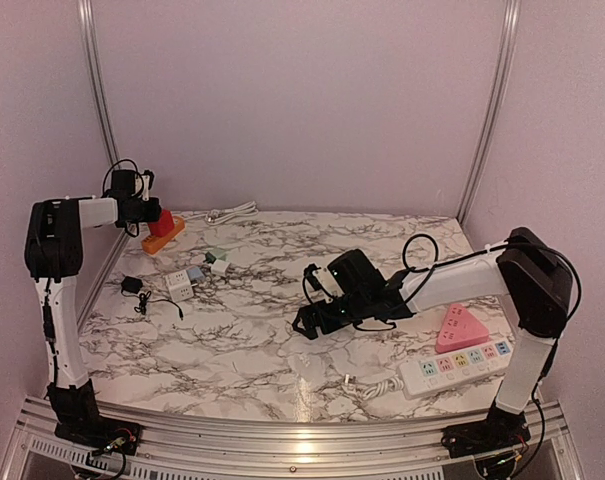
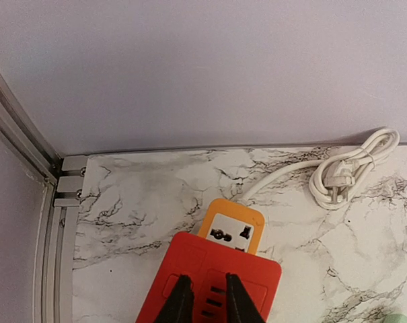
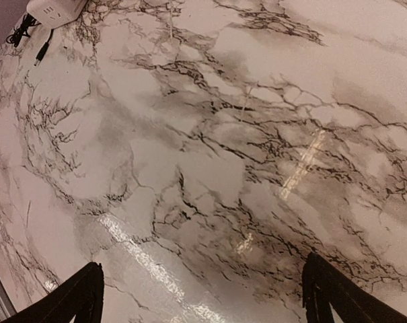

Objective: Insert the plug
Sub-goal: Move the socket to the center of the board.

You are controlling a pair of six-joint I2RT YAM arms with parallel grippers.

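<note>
A red plug adapter point(image 2: 190, 266) sits over the middle of an orange socket strip point(image 2: 231, 227) at the table's far left corner. One white socket face of the strip shows beyond the adapter. My left gripper point(image 2: 203, 299) is shut on the red adapter point(image 1: 161, 222), with the fingers close together on its top face. The orange strip point(image 1: 166, 238) lies flat under it. My right gripper point(image 1: 307, 322) is open and empty, low over bare marble at mid-table. Its fingers point(image 3: 89, 282) stand wide apart in the right wrist view.
A coiled white cable point(image 2: 344, 171) lies at the back wall. A white cube adapter point(image 1: 180, 283), a black plug point(image 1: 132, 286) and a green-white plug point(image 1: 217, 260) lie left of centre. A pink triangular adapter point(image 1: 460, 328) and a white power strip point(image 1: 457, 365) lie front right.
</note>
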